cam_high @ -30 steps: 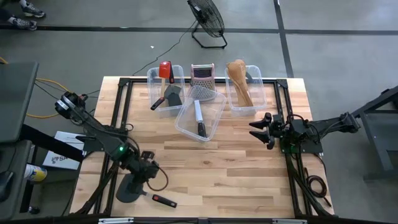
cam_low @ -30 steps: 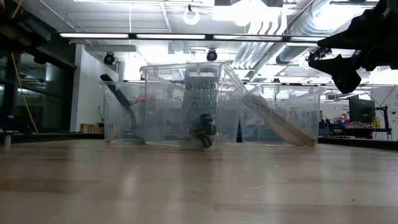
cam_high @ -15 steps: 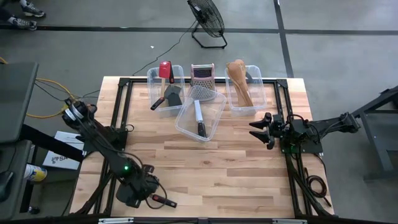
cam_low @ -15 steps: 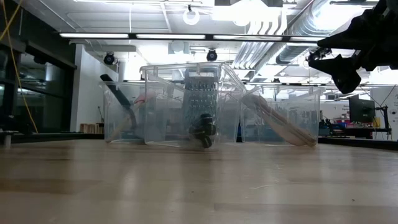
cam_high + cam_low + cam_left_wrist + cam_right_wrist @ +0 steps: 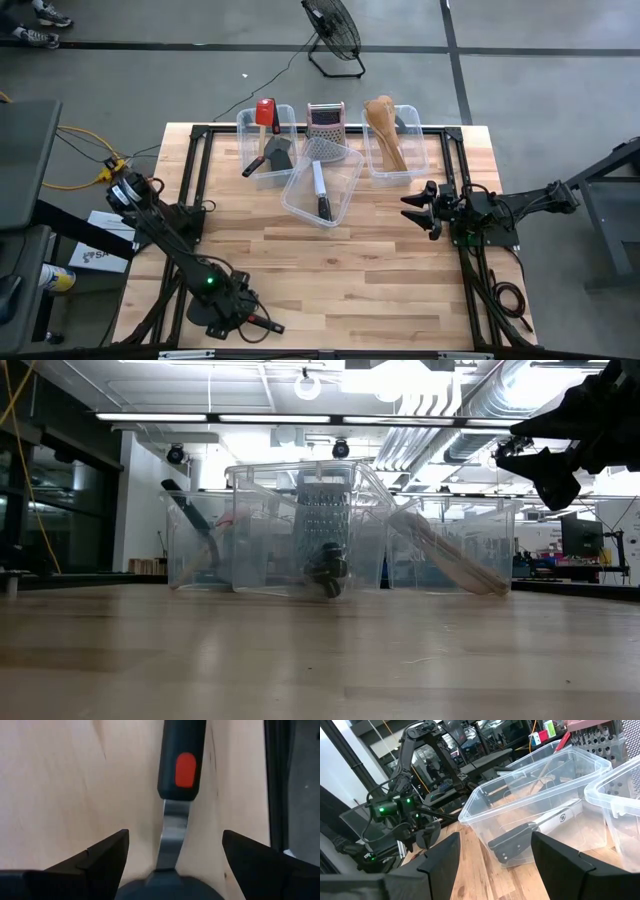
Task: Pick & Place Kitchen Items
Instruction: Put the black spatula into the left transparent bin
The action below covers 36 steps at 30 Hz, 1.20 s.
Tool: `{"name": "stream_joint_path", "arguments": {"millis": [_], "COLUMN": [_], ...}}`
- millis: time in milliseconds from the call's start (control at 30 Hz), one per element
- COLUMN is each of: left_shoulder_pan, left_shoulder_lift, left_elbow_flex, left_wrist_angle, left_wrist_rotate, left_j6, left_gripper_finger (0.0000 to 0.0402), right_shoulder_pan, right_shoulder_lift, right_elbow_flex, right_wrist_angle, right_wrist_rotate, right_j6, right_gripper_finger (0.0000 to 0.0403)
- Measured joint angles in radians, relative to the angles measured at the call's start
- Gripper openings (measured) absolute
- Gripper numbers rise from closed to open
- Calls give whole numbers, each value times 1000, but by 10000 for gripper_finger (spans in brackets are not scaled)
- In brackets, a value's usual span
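Your left gripper (image 5: 172,857) is wide open, low over a black spatula (image 5: 181,760) lying on the table's (image 5: 400,280) near left corner, holding nothing. Your right gripper (image 5: 408,210) waits open by the right edge, beside the bins (image 5: 322,190).

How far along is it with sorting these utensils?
Mostly done, it seems: spatulas, a knife and wooden spoons already lie in the bins. The left gripper hangs open around a black spatula lying at the table's near edge, not gripped. The right gripper waits open beside the bins.
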Motion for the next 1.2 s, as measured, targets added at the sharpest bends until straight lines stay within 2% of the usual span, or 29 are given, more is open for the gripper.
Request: {"name": "stream_joint_path", "arguments": {"millis": [133, 400, 600, 1200], "left_shoulder_pan": [-24, -100, -137, -133], "left_shoulder_lift": [29, 76, 118, 133], "left_elbow_flex": [0, 4, 4, 2], "left_wrist_angle": [10, 18, 1, 19], "left_wrist_rotate": [-19, -204, -287, -334], "left_j6": [-1, -60, -53, 1], "left_gripper_finger": [317, 317, 311, 138], "right_shoulder_pan": [0, 0, 0, 0], "right_shoulder_lift": [0, 0, 0, 0], "right_elbow_flex": [0, 0, 0, 0], "right_wrist_angle": [1, 1, 0, 0], "right_wrist_rotate": [0, 0, 0, -1], "right_j6": [0, 0, 0, 0], "right_gripper_finger": [236, 236, 236, 236]}}
